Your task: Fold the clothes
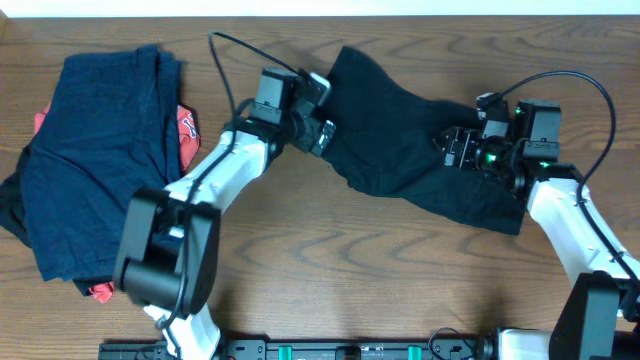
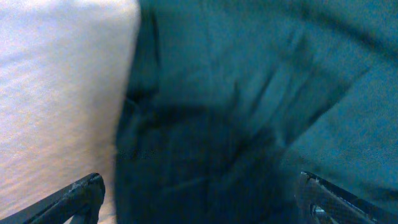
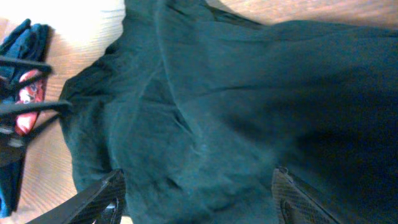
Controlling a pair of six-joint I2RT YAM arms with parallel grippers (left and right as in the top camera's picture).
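A dark green garment (image 1: 410,150) lies crumpled across the middle and right of the table. My left gripper (image 1: 322,133) hovers at its left edge, fingers wide apart. In the left wrist view the cloth (image 2: 249,112) fills the space between the open fingers (image 2: 200,193). My right gripper (image 1: 455,148) is over the garment's right part, open. In the right wrist view the cloth (image 3: 236,106) lies under and between the spread fingers (image 3: 199,186). Neither gripper holds cloth.
A pile of folded dark blue clothes (image 1: 95,150) with a red garment (image 1: 187,135) peeking out sits at the left of the wooden table (image 1: 330,260). It also shows at the left edge of the right wrist view (image 3: 22,74).
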